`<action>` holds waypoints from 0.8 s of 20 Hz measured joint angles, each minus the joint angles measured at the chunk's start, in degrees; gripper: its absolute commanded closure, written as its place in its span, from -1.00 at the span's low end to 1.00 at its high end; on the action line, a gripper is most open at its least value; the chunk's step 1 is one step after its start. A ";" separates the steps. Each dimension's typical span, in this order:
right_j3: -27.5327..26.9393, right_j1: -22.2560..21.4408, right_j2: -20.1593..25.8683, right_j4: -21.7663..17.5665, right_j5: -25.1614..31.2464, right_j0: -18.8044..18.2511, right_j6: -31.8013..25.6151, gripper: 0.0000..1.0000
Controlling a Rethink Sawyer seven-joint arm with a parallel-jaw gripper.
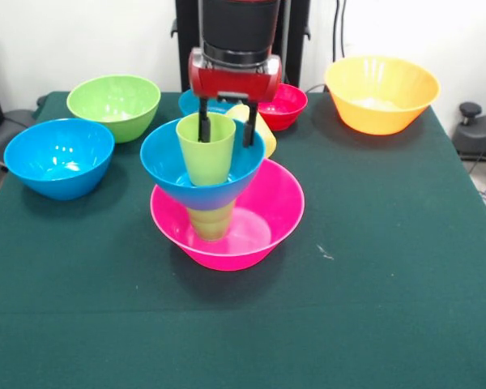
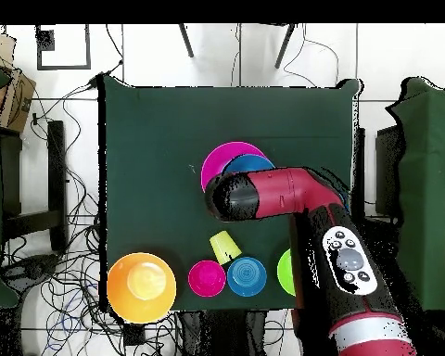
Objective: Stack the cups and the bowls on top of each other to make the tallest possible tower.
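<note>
The tower stands mid-table: a wide pink bowl (image 1: pixel 263 215) (image 2: pixel 217 159) holds a green cup (image 1: pixel 211 220), which carries a medium blue bowl (image 1: pixel 166 166) (image 2: pixel 249 164). A second green cup (image 1: pixel 206 150) sits upright in that blue bowl. My gripper (image 1: pixel 227 130) hangs right over it, open. One finger is at or behind the cup's middle and the other is just outside its right wall. In the overhead view the red arm (image 2: pixel 282 197) hides the gripper and the top cup.
A yellow cup (image 1: pixel 263 130) (image 2: pixel 224 247) lies tilted behind the tower. Also on the table are a green bowl (image 1: pixel 113 105) (image 2: pixel 286 272), a medium blue bowl (image 1: pixel 58 158), a small blue bowl (image 1: pixel 190 101) (image 2: pixel 247 276), a red bowl (image 1: pixel 283 105) (image 2: pixel 207 278) and an orange bowl (image 1: pixel 381 93) (image 2: pixel 141 287).
</note>
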 measured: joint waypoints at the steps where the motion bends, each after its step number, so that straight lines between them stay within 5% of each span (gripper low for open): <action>1: 0.04 -1.11 0.00 0.61 1.58 -0.14 0.00 -1.00; 16: -0.29 -14.54 0.32 5.53 22.98 -0.21 0.00 -1.00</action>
